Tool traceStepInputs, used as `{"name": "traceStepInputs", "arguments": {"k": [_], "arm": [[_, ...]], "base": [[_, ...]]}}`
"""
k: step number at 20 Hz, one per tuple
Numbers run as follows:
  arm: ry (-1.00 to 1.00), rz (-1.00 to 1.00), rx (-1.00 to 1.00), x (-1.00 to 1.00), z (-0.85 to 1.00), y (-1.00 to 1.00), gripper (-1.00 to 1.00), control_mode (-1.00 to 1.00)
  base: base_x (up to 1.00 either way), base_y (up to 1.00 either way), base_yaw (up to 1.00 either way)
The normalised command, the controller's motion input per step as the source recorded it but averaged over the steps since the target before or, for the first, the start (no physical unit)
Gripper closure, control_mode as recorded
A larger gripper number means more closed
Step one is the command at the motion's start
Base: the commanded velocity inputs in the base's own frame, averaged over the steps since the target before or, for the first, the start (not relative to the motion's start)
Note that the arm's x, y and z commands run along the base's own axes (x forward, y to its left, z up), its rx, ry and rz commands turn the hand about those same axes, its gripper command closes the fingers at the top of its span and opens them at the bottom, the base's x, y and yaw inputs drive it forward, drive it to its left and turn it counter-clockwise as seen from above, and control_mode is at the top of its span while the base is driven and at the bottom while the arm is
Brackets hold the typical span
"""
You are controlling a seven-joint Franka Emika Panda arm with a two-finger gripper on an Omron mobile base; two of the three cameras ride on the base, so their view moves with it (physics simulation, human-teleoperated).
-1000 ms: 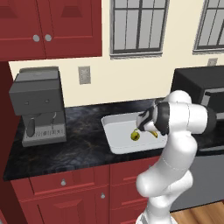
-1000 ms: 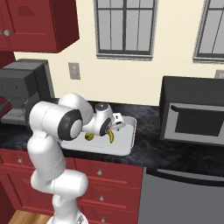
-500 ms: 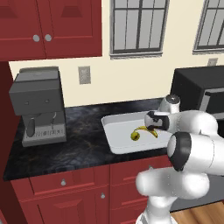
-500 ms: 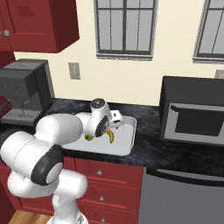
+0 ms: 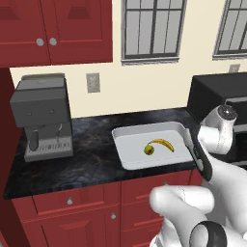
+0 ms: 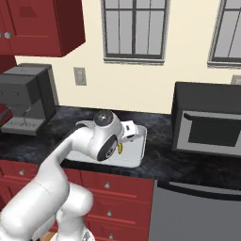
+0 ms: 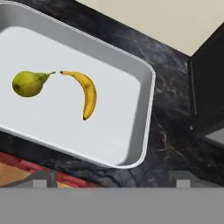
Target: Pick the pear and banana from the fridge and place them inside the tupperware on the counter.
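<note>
One pear (image 7: 27,83) and one banana (image 7: 85,93) lie side by side on the floor of the single tupperware (image 7: 142,114), loose, with the pear's stem almost meeting one dark tip of the banana. In the left base view the banana (image 5: 161,144) curves over the pear (image 5: 149,150) near the tray's middle, and bare pale floor surrounds the pair on every side up to the raised rim of the tupperware (image 5: 126,163). The tray stands on the black marbled table (image 5: 87,164), its near rim close to the table's front edge above the dark red cabinets (image 5: 91,212). Open stone lies between the tray and one grey coffee machine (image 5: 42,116) to its left; on its right a strip of stone separates it from one black microwave (image 6: 207,120). The tool (image 6: 129,131) hangs above the tray's right part, clear of both fruits, its jaws spread wide and holding nothing; only its two tips (image 7: 43,178) show at the bottom of the hand view.
</note>
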Motion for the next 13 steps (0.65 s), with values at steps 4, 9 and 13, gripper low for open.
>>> {"name": "traceStepInputs", "arguments": {"k": [4, 9, 13], "arm": [[-0.16, 0.0, 0.01, -1.0, 0.49, -1.0, -1.0, -1.0], [-0.23, 0.0, 0.01, -0.98, 0.54, -0.84, -1.0, -1.0], [-0.19, 0.01, 0.0, -0.62, 0.45, -0.4, -1.0, -1.0]], "base": [[0.0, 0.0, 0.0], [0.0, 0.0, 0.0], [0.0, 0.0, 0.0]]}}
